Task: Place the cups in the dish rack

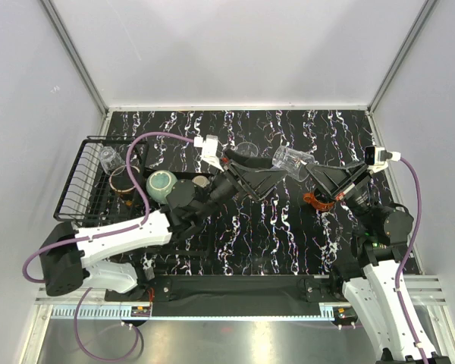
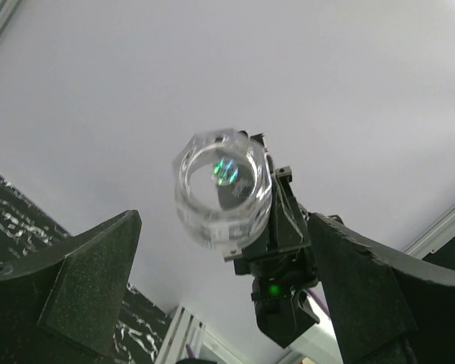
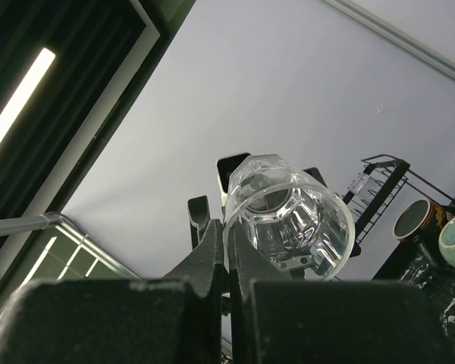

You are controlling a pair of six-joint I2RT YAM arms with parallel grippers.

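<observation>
Top view: the right gripper (image 1: pixel 309 168) is clamped on a clear glass (image 1: pixel 292 160) lifted over the table's middle. The left gripper (image 1: pixel 265 182) is just beside it, jaws spread.

Left wrist: the glass hangs beyond the parted fingers (image 2: pixel 91 284).

Right wrist: pinched fingers (image 3: pixel 212 254) grip its rim.

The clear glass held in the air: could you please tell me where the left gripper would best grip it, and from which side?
Probably across the faceted walls near the base of the clear glass, coming from the base end. The right gripper pinches the rim, so that end is taken, and the base points toward the open left gripper.
</observation>
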